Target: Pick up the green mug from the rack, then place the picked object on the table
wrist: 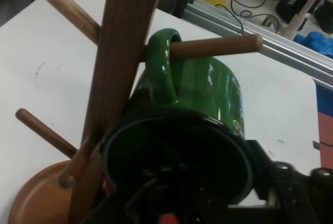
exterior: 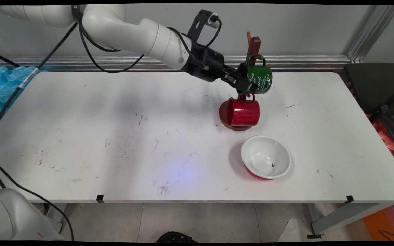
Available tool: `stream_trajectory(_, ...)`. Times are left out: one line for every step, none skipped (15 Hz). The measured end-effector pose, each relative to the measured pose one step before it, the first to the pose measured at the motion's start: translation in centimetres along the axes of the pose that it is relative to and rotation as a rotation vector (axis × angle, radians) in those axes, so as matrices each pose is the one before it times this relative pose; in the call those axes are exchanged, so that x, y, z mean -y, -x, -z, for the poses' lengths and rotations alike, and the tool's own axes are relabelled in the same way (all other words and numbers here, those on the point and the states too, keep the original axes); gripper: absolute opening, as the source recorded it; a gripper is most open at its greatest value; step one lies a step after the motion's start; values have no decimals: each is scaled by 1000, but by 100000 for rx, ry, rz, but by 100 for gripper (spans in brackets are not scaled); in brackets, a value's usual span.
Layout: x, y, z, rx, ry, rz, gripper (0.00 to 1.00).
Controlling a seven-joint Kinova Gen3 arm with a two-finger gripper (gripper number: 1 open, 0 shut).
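Observation:
A dark green mug (exterior: 260,77) hangs by its handle on an upper peg (wrist: 216,47) of a wooden mug tree (exterior: 254,44), lying on its side with its mouth towards the arm. My gripper (exterior: 246,87) reaches in from the left and is shut on the mug's rim, one finger inside the mouth and one outside. In the hand view the green mug (wrist: 208,88) fills the middle, its handle looped over the peg beside the tree's post (wrist: 122,52). A red mug (exterior: 243,112) hangs lower on the same tree, just above the round base (exterior: 238,127).
A bowl (exterior: 266,157), white inside and red outside, sits on the white table (exterior: 115,136) in front of the tree. Other bare pegs stick out of the post. Black cables hang from the arm at the left. A metal rail runs along the table's far edge.

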Motion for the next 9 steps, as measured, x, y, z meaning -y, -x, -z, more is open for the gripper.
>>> stream_trajectory(-38,27,-28,78,173,30,0)
stream_trajectory(-27,12,-21,66,120,26,0)
stream_trajectory(-34,18,-18,93,154,80,0)
stream_trajectory(-25,3,-12,87,129,54,0)
stream_trajectory(-35,9,18,144,148,84,0)
stream_trajectory(-64,-9,50,201,188,90,0)
stream_trajectory(-75,-9,113,249,131,48,0)
stream_trajectory(-81,-14,101,235,142,96,0)
stream_trajectory(-136,-29,158,322,207,81,0)
